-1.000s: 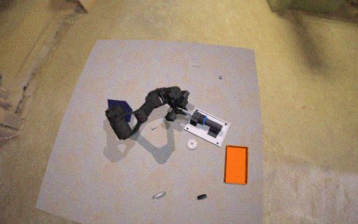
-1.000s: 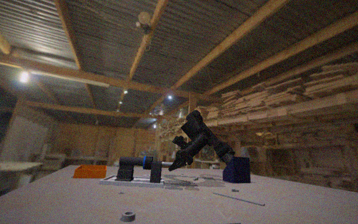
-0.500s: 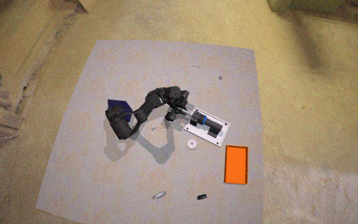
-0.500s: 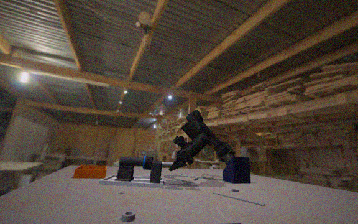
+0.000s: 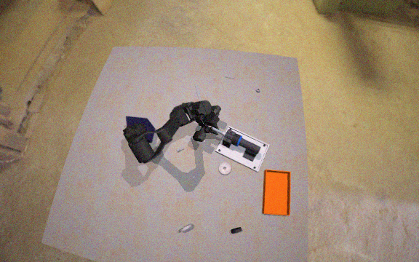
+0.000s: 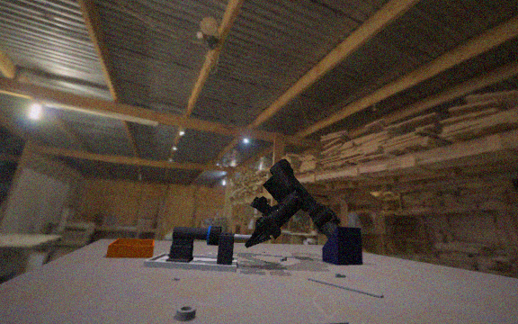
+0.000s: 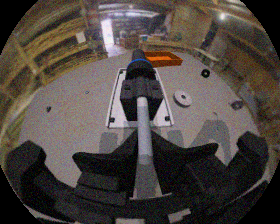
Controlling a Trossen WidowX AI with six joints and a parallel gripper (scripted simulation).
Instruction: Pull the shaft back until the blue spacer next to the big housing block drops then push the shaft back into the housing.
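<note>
Blue spacer is up on the assembly, between the housing and the near post, not on the counter. The gripper is nearly closed, clamped on the shaft. I judge the pull-back is in hand. Next calls for a short, straight draw along the axis, stopping once the spacer drops; overshooting could free another. Then push fully home and release.
</note>
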